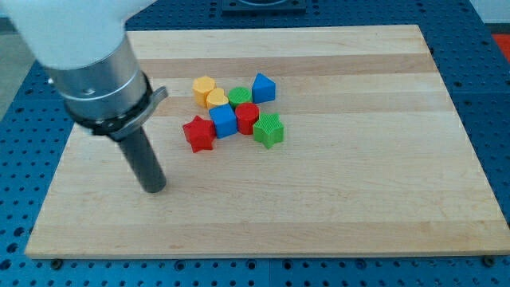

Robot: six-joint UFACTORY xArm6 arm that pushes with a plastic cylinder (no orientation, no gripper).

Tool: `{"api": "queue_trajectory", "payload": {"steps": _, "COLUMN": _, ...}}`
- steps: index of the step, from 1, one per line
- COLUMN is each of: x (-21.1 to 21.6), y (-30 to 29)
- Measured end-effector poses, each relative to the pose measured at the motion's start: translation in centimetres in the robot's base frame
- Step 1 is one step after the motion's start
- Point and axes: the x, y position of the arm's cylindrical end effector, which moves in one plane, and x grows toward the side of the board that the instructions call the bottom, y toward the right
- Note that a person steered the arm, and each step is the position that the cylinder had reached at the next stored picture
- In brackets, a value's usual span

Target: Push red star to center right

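Observation:
The red star [198, 133] lies on the wooden board [358, 191], at the left end of a tight cluster of blocks left of the board's middle. It touches a blue cube [224, 121] on its right. My tip [154, 188] rests on the board to the lower left of the red star, a short gap away, touching no block.
The cluster also holds a yellow hexagon block [204, 87], a yellow rounded block [216, 99], a green block [240, 96], a blue triangular block [264, 88], a red cylinder [248, 118] and a green star [269, 130]. Blue perforated table surrounds the board.

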Motion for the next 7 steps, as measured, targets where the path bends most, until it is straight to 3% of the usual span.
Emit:
{"api": "queue_trajectory", "payload": {"steps": 3, "x": -4.4, "y": 9.3}}
{"api": "queue_trajectory", "payload": {"steps": 4, "x": -7.1, "y": 8.4}}
{"api": "queue_trajectory", "payload": {"steps": 7, "x": -6.1, "y": 2.2}}
